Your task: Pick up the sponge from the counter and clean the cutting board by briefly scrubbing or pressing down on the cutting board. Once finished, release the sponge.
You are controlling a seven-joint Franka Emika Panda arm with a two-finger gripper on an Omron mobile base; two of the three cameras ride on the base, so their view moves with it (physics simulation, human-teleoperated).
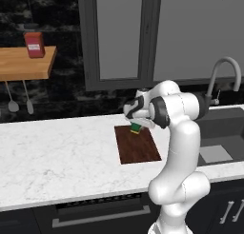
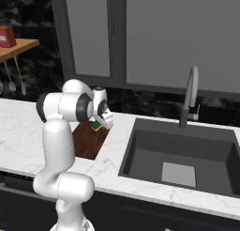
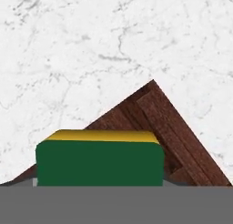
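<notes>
Sponge [image 1: 136,128] first: in your left base view you see it as a small green-and-yellow block just under the gripper [image 1: 138,124], at the far end of the cutting board [image 1: 137,145]. The board lies flat on the white marble counter [image 1: 57,157], just left of the sink [image 1: 224,133], with the faucet [image 1: 224,76] behind it. You can also see a wooden shelf [image 1: 26,63] on the wall at upper left, a red box [image 1: 34,44] standing on it and two utensils [image 1: 19,99] hanging beneath.

From your right base view, the sponge [image 2: 96,126] sits at the gripper [image 2: 100,121], over the far part of the cutting board [image 2: 89,141], which lies on the counter [image 2: 18,131] beside the sink [image 2: 183,155].

In your hand view, the sponge [image 3: 99,158] lies close at the bottom, dark green face toward you and a yellow strip along its upper edge. Behind it you see a corner of the cutting board [image 3: 159,118] against the counter [image 3: 91,45]. You cannot see the fingertips, so you cannot tell whether the claw grips the sponge or stands apart.
</notes>
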